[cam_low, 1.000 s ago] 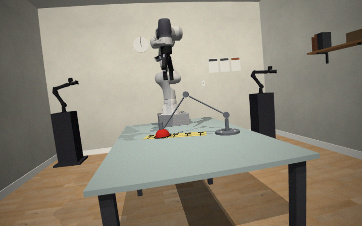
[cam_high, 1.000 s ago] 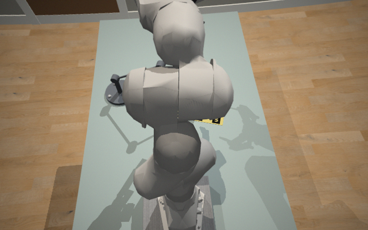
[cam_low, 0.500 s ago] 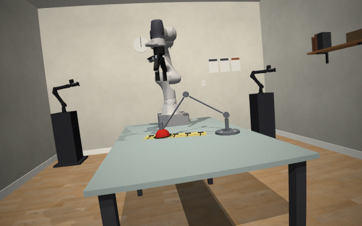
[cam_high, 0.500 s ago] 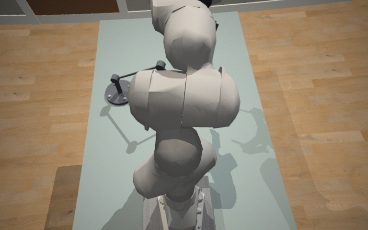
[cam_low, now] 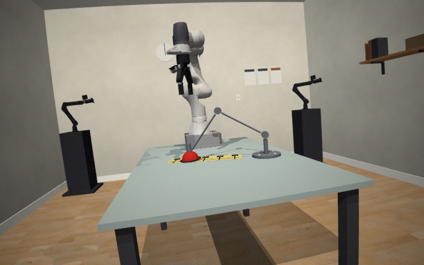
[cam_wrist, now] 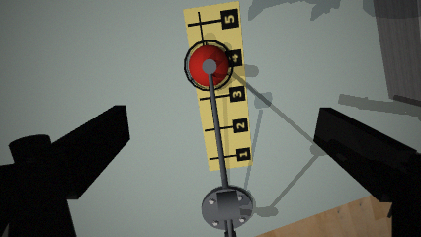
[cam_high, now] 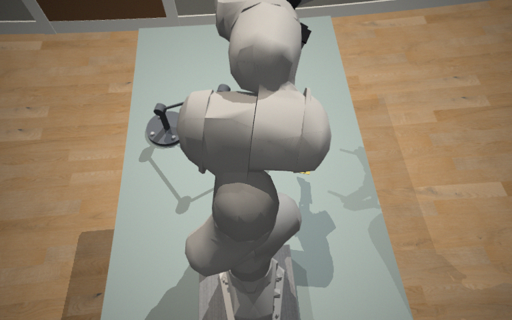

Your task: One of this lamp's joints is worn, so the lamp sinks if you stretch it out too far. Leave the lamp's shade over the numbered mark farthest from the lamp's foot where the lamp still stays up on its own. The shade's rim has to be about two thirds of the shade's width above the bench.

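Gripper (cam_low: 184,90) hangs high over the bench (cam_low: 218,187), fingers spread wide, empty. The red shade (cam_wrist: 208,67) sits down on mark 4 (cam_wrist: 235,59), twelve o'clock from the foot (cam_wrist: 213,213).

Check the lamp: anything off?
Yes. The red shade sits down on the yellow strip at mark 4, rim on the bench instead of raised. The open gripper hangs high above, holding nothing.

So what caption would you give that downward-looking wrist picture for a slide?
Open gripper high above the lamp: red shade over mark 4 of the yellow numbered strip.
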Motion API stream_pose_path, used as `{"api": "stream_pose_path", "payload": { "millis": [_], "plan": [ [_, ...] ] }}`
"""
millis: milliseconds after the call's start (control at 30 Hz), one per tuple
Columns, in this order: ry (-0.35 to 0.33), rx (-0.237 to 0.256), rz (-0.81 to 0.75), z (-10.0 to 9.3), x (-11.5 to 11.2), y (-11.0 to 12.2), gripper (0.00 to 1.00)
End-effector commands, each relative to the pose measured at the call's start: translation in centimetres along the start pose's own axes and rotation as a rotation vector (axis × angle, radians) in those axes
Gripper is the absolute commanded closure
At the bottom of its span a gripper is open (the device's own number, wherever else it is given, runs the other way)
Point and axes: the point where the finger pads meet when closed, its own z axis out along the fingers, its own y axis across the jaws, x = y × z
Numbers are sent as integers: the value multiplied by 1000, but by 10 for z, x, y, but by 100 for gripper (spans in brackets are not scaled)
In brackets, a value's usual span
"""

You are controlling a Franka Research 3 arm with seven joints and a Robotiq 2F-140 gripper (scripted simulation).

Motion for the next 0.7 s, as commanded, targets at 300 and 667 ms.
{"api": "stream_pose_path", "payload": {
  "millis": [300,667],
  "plan": [
    [-183,-1,-60,0,0,0,0],
    [-311,-2,-66,0,2,1,0]
  ]
}}
